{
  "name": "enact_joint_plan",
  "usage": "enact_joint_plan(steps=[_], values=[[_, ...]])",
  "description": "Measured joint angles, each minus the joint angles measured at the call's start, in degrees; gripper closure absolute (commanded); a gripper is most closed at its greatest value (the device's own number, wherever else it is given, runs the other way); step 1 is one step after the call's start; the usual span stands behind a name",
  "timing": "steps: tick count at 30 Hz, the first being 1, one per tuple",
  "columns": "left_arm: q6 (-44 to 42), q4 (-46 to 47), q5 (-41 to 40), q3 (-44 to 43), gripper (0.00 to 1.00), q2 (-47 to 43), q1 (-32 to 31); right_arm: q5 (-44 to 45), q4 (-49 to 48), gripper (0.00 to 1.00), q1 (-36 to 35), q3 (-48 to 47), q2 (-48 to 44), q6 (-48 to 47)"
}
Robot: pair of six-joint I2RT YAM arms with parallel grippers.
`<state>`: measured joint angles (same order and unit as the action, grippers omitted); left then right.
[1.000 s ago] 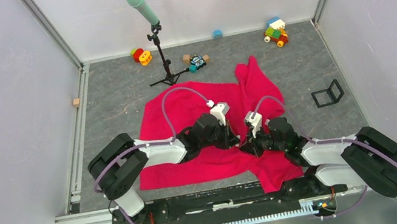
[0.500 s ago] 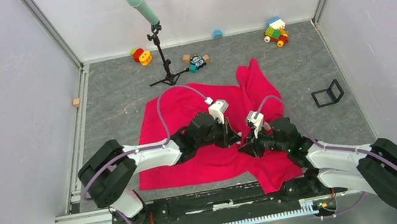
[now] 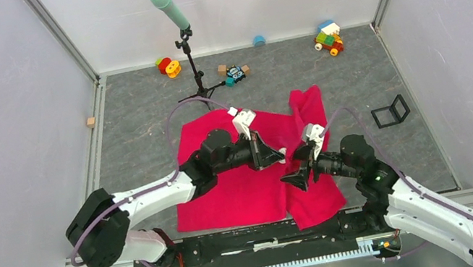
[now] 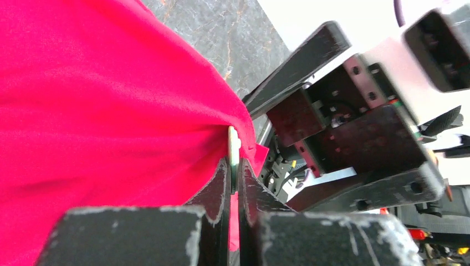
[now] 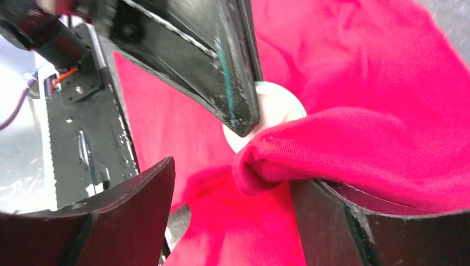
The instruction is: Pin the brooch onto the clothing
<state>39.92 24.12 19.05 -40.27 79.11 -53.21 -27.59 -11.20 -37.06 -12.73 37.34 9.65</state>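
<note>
Left gripper [image 4: 234, 166] pinches brooch [image 4: 234, 145] edge-on against red T-shirt [image 4: 100, 111] fold; right gripper [image 5: 238, 185] gapes wide. Risk: fabric slips, brooch twists loose.

Top view high, looking down; wrist views close, opposed, sharing clothing [image 4: 83, 111] fold.

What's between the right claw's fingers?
A bunched fold of the clothing, seen in right wrist view; the brooch in the left claw sits just beyond it.

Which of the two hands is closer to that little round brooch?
Left: the left hand pinches the brooch edge-on. The right hand is open just beside it.
</note>
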Motion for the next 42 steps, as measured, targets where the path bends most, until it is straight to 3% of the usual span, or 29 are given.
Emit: enact_joint_plan(steps=[8, 14, 20, 28, 31, 37, 39, 42], values=[[2.8, -1.3, 7.5, 2.3, 0.98, -7.0, 5.4, -0.7, 8.4, 0.09, 0.0, -6.9, -9.2, -2.2], [3.0, -9.4, 14.6, 2.2, 0.98, -14.8, 8.8, -1.1, 8.5, 0.08, 0.0, -9.5, -10.8, -3.2], [2.5, -18.4, 20.2, 1.2, 0.98, -18.2, 11.3, -3.6, 5.2, 0.11, 0.0, -10.2, -9.6, -3.1], [2.5, -21.0, 26.5, -0.4, 0.98, -16.7, 13.0, -10.7, -3.3, 0.20, -0.3, -9.9, -0.8, 0.9], [2.5, -20.7, 28.0, -0.7, 0.98, -16.0, 13.6, -12.0, -4.7, 0.32, -0.9, -9.6, 1.0, 1.3], [2.7, -19.5, 29.2, -0.7, 0.98, -15.7, 14.4, -12.0, -4.9, 0.83, -4.1, -8.9, 5.2, 0.4], [2.7, -19.3, 29.5, -0.7, 0.98, -15.6, 14.5, -11.5, -4.4, 0.93, -4.8, -8.9, 6.9, -0.2], [2.7, -19.4, 29.6, -0.7, 0.98, -15.4, 15.0, -10.9, -3.9, 0.97, -5.2, -8.9, 7.9, -1.2]])
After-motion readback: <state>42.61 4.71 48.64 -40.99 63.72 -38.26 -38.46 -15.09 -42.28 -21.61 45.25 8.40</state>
